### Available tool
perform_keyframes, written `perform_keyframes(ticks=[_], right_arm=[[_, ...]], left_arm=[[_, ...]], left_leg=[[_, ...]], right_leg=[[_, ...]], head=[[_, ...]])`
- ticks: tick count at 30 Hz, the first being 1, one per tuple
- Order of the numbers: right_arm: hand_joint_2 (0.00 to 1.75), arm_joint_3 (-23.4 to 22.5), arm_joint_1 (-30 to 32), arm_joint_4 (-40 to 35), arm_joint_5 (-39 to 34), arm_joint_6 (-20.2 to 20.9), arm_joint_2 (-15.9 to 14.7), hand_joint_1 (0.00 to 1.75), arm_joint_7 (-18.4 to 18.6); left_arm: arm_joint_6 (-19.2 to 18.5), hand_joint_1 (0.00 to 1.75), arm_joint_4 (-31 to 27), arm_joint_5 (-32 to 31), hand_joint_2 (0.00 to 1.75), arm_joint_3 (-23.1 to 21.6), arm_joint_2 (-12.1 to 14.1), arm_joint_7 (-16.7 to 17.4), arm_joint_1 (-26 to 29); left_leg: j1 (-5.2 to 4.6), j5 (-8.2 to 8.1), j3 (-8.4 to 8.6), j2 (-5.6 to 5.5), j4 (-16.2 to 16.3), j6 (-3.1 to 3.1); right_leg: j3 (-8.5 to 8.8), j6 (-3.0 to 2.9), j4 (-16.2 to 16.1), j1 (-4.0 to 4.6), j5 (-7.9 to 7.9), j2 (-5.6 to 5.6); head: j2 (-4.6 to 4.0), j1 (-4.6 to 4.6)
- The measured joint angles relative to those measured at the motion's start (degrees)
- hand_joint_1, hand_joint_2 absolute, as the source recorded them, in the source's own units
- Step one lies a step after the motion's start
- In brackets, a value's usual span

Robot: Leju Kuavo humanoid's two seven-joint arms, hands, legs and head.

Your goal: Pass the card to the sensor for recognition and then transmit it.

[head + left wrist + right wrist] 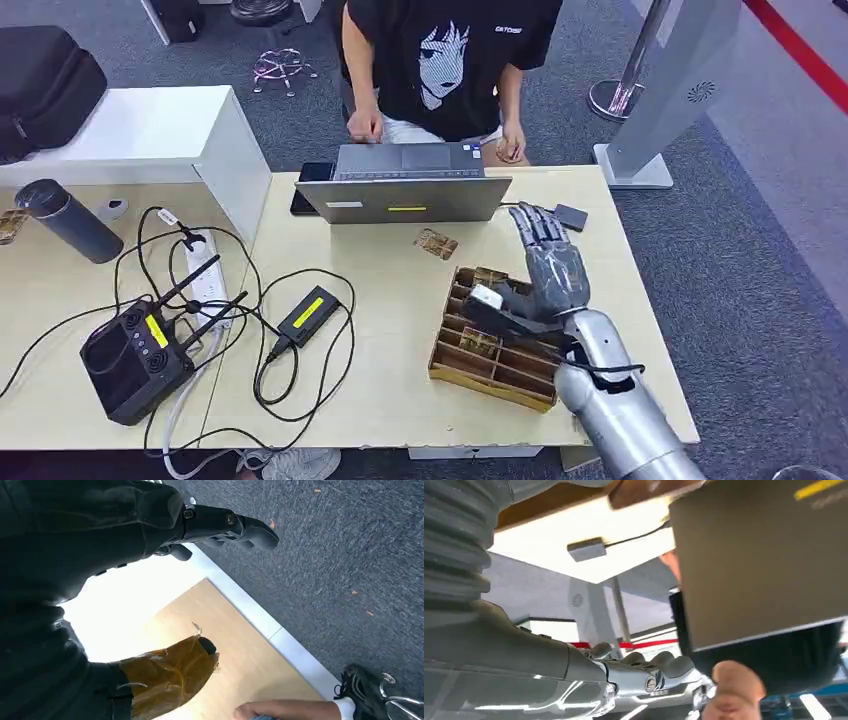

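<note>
Seen from the head: right hand [548, 268] stretched flat over the far edge of the cardboard divider tray [487, 362], fingers straight and apart, holding nothing, pointing toward the small grey sensor [571, 216] beside the laptop [405, 196]. Card [436, 243] lying loose on the table [390, 390] between laptop and tray. From the left wrist: left hand [150, 555] hanging over carpet and table edge, fingers spread, empty, thumb wrapped in amber tape. From the right wrist: sensor [586, 549] small and blurred
</note>
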Motion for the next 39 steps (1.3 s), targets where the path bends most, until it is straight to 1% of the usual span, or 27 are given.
perform_keyframes(ticks=[9, 20, 27, 39], right_arm=[[1.75, -4.33, 5.73, -3.81, -0.81, -2.56, -2.62, 0.0, -1.55], [1.75, -8.63, 13.98, -11.19, -1.84, -4.59, -3.47, 0.0, -5.97], [1.75, -9.59, 15.76, -13.88, -2.05, -4.9, -3.54, 0.0, -6.32], [1.75, -10.4, 16.38, -14.69, -2.14, -4.94, -3.56, 0.0, -6.4]], left_arm=[[0.31, 0.0, 0.0, 0.5, 1.75, 0.02, -0.04, -0.04, 0.18], [1.2, 0.0, 0.0, 0.83, 1.75, 0.13, -0.28, -0.59, 0.42], [1.29, 0.0, 0.0, 0.92, 1.75, 0.13, -0.31, -0.66, 0.44], [1.29, 0.0, 0.0, 0.98, 1.75, 0.15, -0.31, -0.66, 0.46]], left_leg=[[0.0, -0.02, 0.0, -0.02, 0.0, 0.02], [-0.01, -0.03, -0.01, -0.01, -0.01, 0.01], [0.0, -0.03, -0.01, -0.01, -0.01, 0.01], [0.0, -0.03, -0.01, -0.01, -0.01, 0.01]], right_leg=[[0.0, 0.02, 0.0, 0.0, -0.01, -0.02], [0.0, 0.02, 0.0, 0.0, -0.02, -0.02], [0.0, 0.02, 0.0, 0.0, -0.02, -0.01], [0.01, 0.02, 0.0, 0.0, -0.02, -0.01]], head=[[0.0, 0.02], [0.0, 0.02], [0.0, 0.02], [0.0, 0.02]])
